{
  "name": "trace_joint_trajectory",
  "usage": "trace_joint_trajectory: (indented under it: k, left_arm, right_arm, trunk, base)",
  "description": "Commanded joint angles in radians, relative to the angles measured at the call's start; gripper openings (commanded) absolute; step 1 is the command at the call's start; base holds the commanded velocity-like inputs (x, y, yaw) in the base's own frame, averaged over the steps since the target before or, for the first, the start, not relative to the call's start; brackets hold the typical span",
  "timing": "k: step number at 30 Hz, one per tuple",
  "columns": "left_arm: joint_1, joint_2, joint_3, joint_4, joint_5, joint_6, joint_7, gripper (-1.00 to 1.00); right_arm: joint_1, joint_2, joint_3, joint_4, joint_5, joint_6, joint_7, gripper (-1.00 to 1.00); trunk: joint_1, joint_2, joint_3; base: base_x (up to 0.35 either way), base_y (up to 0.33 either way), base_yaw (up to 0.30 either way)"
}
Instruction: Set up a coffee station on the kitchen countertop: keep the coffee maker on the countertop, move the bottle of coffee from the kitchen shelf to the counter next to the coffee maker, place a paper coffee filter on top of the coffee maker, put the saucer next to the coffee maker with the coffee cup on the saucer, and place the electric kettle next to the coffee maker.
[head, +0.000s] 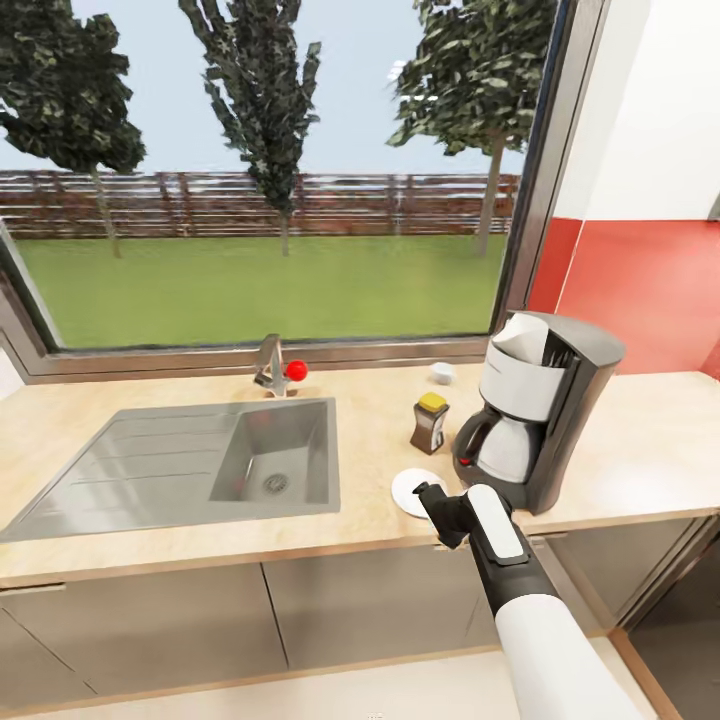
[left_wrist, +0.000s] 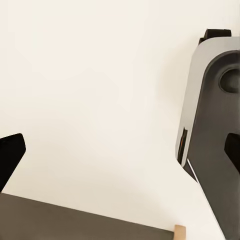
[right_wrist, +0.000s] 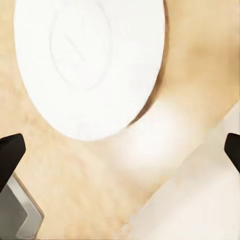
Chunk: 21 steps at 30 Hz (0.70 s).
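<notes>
Beige laminate with a wood edge forms the table (head: 640, 440), and the coffee maker (head: 540, 410) stands on it toward the robot's right, under the window (head: 270, 170). A white paper coffee filter (head: 522, 340) sits in the top of the machine's basket, and the carafe is in place below it. Just beside the coffee maker, on the side toward the sink (head: 200, 465), stands the bottle of coffee (head: 429, 423), dark brown with a yellow lid, upright on the table. In front of the bottle, near the table's front edge and close to the coffee maker's base, the white saucer (head: 410, 492) lies flat with nothing on it. The coffee cup (head: 442, 373) stands behind the bottle, near the window sill and well apart from the saucer. A tap with a red knob (head: 296, 370) stands behind the sink.

The right gripper (head: 436, 505) hangs over the table's front edge with its tip at the saucer's near rim; in the right wrist view the saucer (right_wrist: 90, 65) lies flat below, and the two dark fingertips (right_wrist: 10, 155) stand wide apart, holding nothing. The left wrist view shows a pale floor and one dark fingertip (left_wrist: 10, 155) at each side of the picture, spread apart and empty.
</notes>
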Motion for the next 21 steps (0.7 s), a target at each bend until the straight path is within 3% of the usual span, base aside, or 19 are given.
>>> trace_joint_trajectory:
  k: [1,8,16,21]
  left_arm:
    - [0.0,0.001,-0.009,-0.004,0.008,0.007,0.006,1.0]
    - [0.0,-0.001,-0.01,-0.011,0.006,0.007,0.006,1.0]
    - [-0.011,-0.004,-0.006,-0.026,-0.051,0.003,0.007,1.0]
    - [-0.011,0.002,-0.005,-0.068,-0.06,0.002,0.007,1.0]
  right_arm:
    - [-0.001,0.001,-0.003,-0.002,-0.005,0.004,-0.006,1.0]
    - [-0.001,0.001,-0.003,-0.001,-0.005,0.004,-0.006,1.0]
    - [-0.001,0.001,-0.002,0.0,-0.005,0.005,-0.006,1.0]
    - [0.0,0.001,-0.001,0.035,-0.004,0.018,-0.004,1.0]
  trunk:
    - [0.0,-0.002,-0.002]
    - [0.0,-0.002,-0.002]
    - [0.0,-0.002,-0.002]
    - [0.0,-0.002,-0.002]
  base:
    - [-0.318,0.0,0.0]
    - [-0.329,0.0,0.0]
    - [-0.326,0.0,0.0]
    - [-0.07,0.0,0.0]
